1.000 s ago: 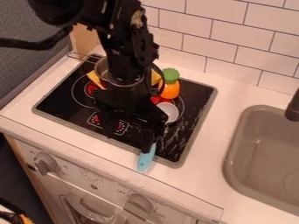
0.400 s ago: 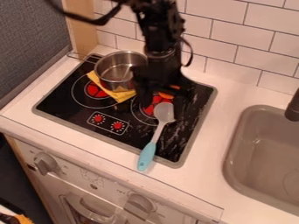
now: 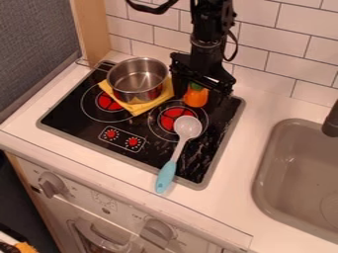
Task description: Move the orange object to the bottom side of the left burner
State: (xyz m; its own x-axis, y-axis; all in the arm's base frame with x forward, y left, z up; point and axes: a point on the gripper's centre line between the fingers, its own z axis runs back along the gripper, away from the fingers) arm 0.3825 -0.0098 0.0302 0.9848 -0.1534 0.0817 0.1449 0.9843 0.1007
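Steel shows first on my camera view: a pot (image 3: 137, 81), and I can see down its bright inner wall to its floor. It sits on a folded yellow cloth (image 3: 141, 106) at the back of the black stovetop (image 3: 72, 120), overlapping the far right part of the left burner (image 3: 107, 103). Off to the right, a grey sink (image 3: 300, 163) is set into the white counter (image 3: 245, 133), with a dark faucet (image 3: 331, 122) at its far right.

The orange object (image 3: 196, 98), green at its top, is at the back of the right burner (image 3: 173, 118), just beside the cloth. I have the gripper (image 3: 201, 96) hanging over it with the fingers spread wide, one on either side; nothing is clasped between them. From where I sit, the pot and cloth stand between that object and the left burner. A spoon-like utensil (image 3: 188, 127) lies with its pale head on the right burner and its light blue handle crossing the stovetop's front rim onto the counter.

Red-marked printed controls (image 3: 122, 138) show near the stovetop's front. Below, the oven panel (image 3: 105, 210) carries knobs and faint marks too small for me to read.
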